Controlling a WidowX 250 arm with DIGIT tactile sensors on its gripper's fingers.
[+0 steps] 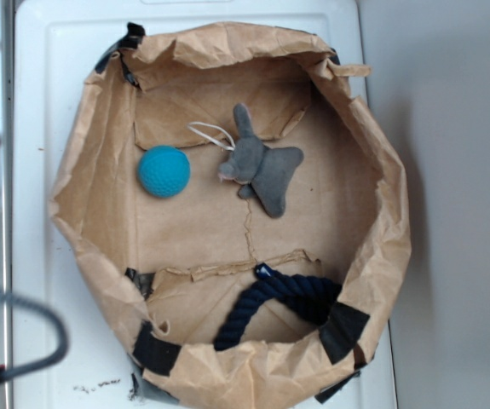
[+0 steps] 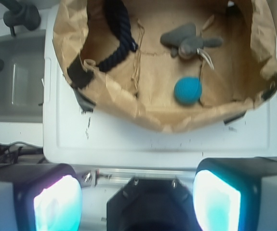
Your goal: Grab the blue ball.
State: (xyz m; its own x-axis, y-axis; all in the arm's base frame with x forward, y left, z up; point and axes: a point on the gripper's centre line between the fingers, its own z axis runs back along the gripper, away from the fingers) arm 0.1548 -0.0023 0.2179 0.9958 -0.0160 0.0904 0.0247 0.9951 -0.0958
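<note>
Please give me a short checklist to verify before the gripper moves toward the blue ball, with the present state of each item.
1. Ball visible and uncovered: ok.
2. Ball apart from the plush toy: ok, a gap shows between them.
3. Rope away from the ball: ok, it lies at the far side of the bag.
4. Gripper open and empty: ok, fingers stand wide apart.
5. Gripper above the ball: not ok, it sits outside the bag.
6. Bag wall low enough to pass over: cannot tell.
</note>
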